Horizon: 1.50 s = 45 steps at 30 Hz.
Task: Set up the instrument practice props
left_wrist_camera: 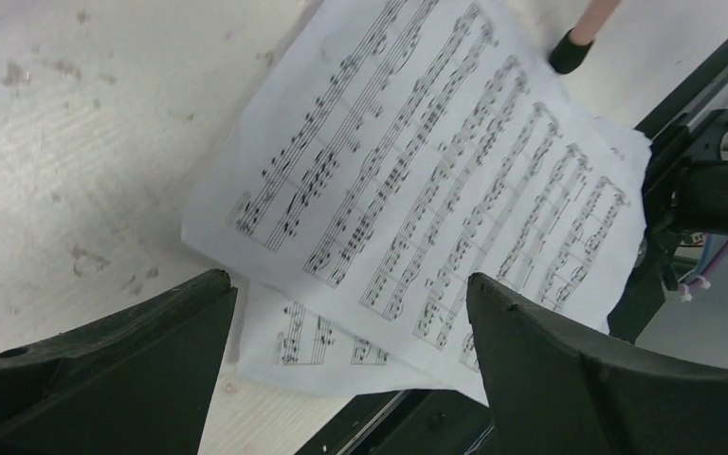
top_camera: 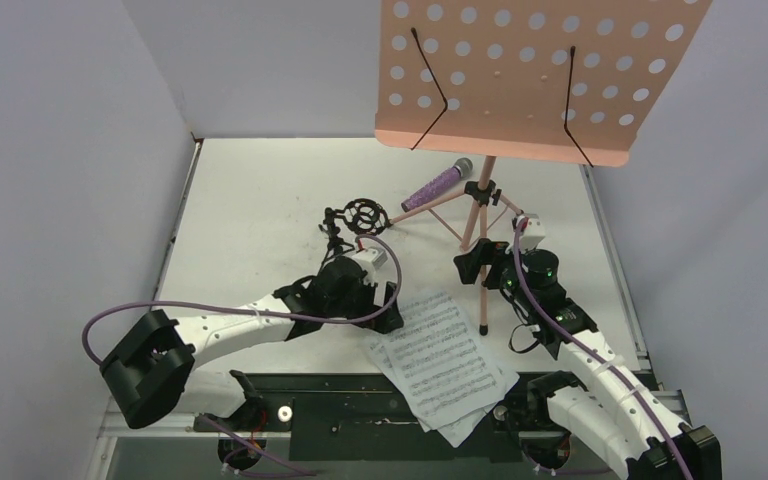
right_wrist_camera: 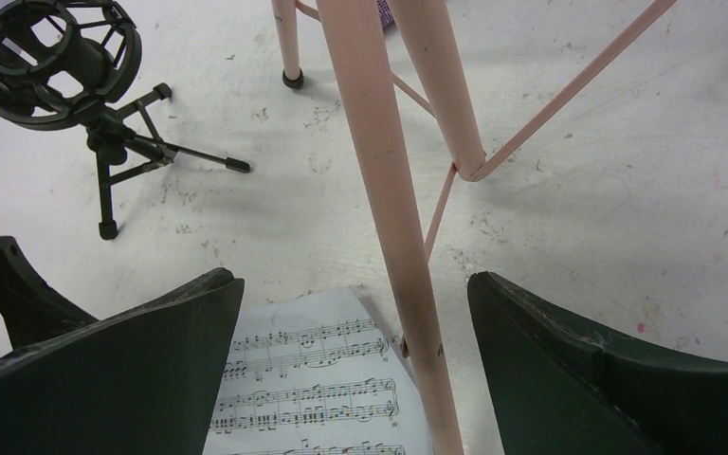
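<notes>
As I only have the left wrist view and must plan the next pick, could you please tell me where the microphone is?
Observer: The purple microphone lies on the table at the far side, by the legs of the music stand.
Operator: Thank you. Is the mic stand ready for it?
Observer: The black mic stand is upright, its cradle empty.
Operator: And the right gripper?
Observer: The right gripper is open, with a leg of the music stand running between its fingers.

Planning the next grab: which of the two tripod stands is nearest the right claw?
The pink music stand: its leg runs between the right claw's open fingers. The black mic stand stands farther left.
</notes>
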Motion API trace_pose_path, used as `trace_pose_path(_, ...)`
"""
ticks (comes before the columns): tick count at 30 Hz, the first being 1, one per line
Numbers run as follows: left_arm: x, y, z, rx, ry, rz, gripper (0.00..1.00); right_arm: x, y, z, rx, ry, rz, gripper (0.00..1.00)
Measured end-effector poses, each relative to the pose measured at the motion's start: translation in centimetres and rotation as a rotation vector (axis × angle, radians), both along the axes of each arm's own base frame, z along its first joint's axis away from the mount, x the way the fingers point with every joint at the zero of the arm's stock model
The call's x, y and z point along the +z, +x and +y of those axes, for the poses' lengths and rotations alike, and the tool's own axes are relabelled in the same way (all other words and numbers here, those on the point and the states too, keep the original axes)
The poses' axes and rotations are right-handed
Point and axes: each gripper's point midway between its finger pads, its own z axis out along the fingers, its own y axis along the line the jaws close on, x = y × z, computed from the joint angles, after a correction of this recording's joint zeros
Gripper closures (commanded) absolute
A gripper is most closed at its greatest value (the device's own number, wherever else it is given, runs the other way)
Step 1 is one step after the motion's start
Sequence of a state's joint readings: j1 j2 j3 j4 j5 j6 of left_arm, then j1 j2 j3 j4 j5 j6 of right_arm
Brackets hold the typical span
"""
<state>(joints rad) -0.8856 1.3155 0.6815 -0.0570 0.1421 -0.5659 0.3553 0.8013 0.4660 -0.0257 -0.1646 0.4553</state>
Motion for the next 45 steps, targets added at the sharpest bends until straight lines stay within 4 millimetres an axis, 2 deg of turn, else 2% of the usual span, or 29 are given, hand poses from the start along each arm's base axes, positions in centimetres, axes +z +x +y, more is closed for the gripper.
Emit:
trace_pose_path(4, -2.4, -0.8, 1.5, 0.051, 0.033, 0.072, 0.11, 0.0, 0.0, 0.0, 0.000, -0.001, -0.002, 0.08)
trace_pose_path(7, -3.3, -0.7, 2.3, 0.089, 0.027, 0.105, 0.16, 0.0, 0.0, 0.0, -0.001, -0.002, -0.002, 0.08)
trace_pose_path(12, -5.0, -0.3, 3.8, 0.165, -0.034, 0.178, 0.18, 0.0, 0.1, -0.2, -0.007, -0.014, -0.008, 0.08)
trace_pose_path(17, -4.8, 0.6, 3.2, 0.182, -0.115, 0.193, 0.20, 0.3, 0.3, -0.3, -0.010, -0.022, -0.018, 0.08)
trace_pose_path(21, -4.8, 1.0, 2.3, 0.172, -0.154, 0.197, 0.28, 0.3, 0.3, -0.4, -0.013, -0.026, -0.019, 0.08)
trace_pose_path(28, -4.8, 1.8, 0.7, 0.157, -0.209, 0.200, 0.31, 0.6, 0.4, -0.5, -0.018, -0.027, -0.027, 0.08)
trace_pose_path(34, -4.6, 1.6, 0.2, 0.144, -0.207, 0.190, 0.32, 0.8, 0.2, -0.7, -0.021, -0.035, -0.029, 0.08)
trace_pose_path(45, -1.6, 1.2, -1.3, 0.102, -0.270, 0.124, 0.33, 0.7, 0.1, -0.9, -0.020, -0.047, -0.028, 0.08)
